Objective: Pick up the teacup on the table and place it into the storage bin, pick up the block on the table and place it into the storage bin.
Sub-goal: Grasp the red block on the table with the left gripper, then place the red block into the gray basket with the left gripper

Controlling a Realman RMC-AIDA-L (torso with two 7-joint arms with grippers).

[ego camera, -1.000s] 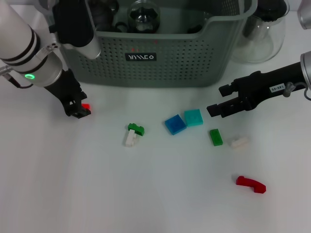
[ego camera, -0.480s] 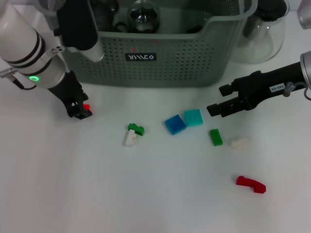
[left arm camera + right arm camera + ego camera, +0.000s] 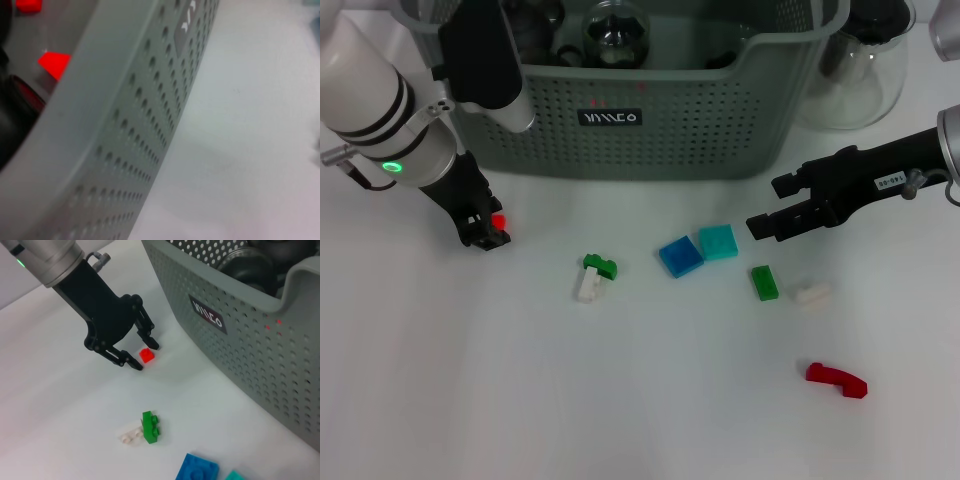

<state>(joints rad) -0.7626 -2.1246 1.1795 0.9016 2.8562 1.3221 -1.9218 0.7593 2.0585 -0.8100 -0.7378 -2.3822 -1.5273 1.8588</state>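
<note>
Fingers spread, left hand straddles the small red block on the white bench, just before the storage bin. Right hand, also spread, hovers beside the teal tile.

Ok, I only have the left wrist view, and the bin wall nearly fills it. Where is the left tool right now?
Observer: The left tool is down at the table in front of the storage bin, open around a small red block.
Operator: And the right arm?
Observer: The right tool hovers over the table beside a teal block.
Operator: Other blocks on the table?
Observer: Yes: a blue block, a green block, a white piece, a curved red piece and a green-and-white pair.
</note>
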